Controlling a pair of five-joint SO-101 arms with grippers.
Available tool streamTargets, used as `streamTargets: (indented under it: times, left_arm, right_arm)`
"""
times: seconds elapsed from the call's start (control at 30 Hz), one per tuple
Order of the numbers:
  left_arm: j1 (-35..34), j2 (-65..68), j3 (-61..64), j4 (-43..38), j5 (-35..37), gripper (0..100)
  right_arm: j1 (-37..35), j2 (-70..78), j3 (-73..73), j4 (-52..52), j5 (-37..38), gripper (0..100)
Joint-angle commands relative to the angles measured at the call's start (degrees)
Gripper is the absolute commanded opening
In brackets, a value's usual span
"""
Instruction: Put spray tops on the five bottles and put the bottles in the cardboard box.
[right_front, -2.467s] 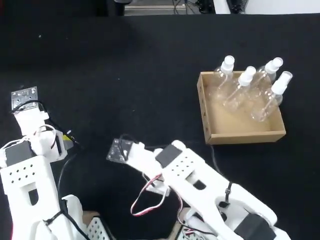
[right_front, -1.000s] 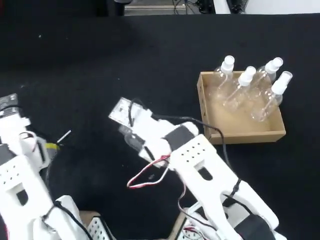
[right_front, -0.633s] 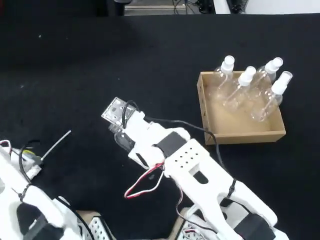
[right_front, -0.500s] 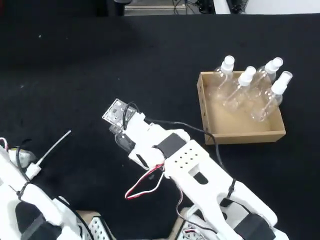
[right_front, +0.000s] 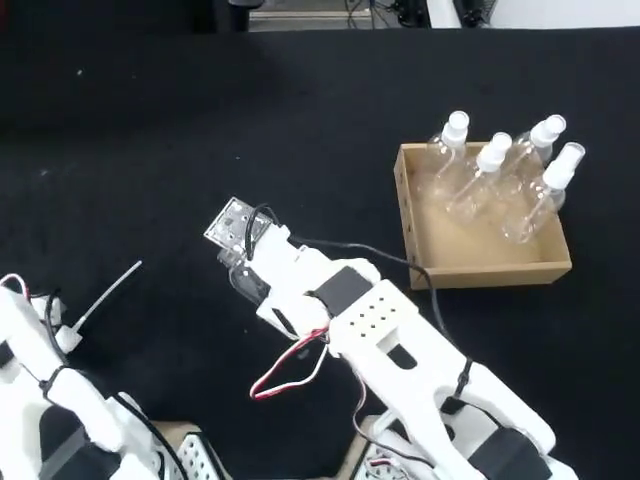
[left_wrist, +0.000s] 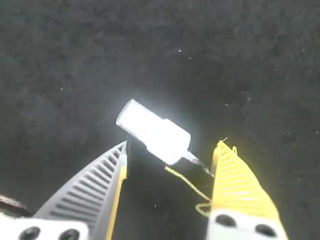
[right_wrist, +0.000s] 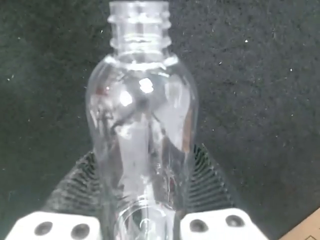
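Observation:
A clear bottle (right_wrist: 142, 120) with a bare threaded neck sits between the fingers of my right gripper (right_wrist: 145, 172), which is shut on its body. From above, that bottle (right_front: 242, 280) is held low over the black table near the middle, at the tip of the right gripper (right_front: 250, 268). A white spray top (left_wrist: 155, 132) lies on the table just ahead of my left gripper (left_wrist: 171, 149), whose fingers stand open on either side of it. In the high view the spray top (right_front: 68, 338) is at the lower left, with its thin tube (right_front: 110, 290) pointing up and right.
The cardboard box (right_front: 440, 275) stands at the right and holds several clear bottles with white spray tops (right_front: 493, 152) leaning on its far wall. Cables loop under the right arm (right_front: 400, 350). The left arm (right_front: 30, 370) fills the lower left corner.
The right arm carried the bottle up and left, then stopped. The left arm drew back to the lower left corner, and the spray top stayed lying on the table.

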Motion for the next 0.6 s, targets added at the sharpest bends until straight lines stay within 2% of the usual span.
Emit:
streamTargets:
  times: [0.0, 0.17, 0.4, 0.57]
  left_arm:
    - [0.13, -0.18, 3.74, -6.33, 0.79, 26]
    - [-0.04, -0.18, 5.05, -9.58, 0.79, 26]
    - [0.31, -0.09, 6.37, -9.85, 0.79, 26]
    - [0.31, -0.09, 8.57, -14.77, 0.79, 26]
  right_arm:
    - [-0.88, -0.66, -0.40, -1.05, -0.44, 1.1]
    - [-0.88, -0.66, -0.40, -1.05, -0.44, 1.1]
    - [-0.88, -0.66, -0.40, -0.97, -0.44, 1.1]
    - [-0.88, -0.66, -0.22, -0.97, -0.44, 1.1]
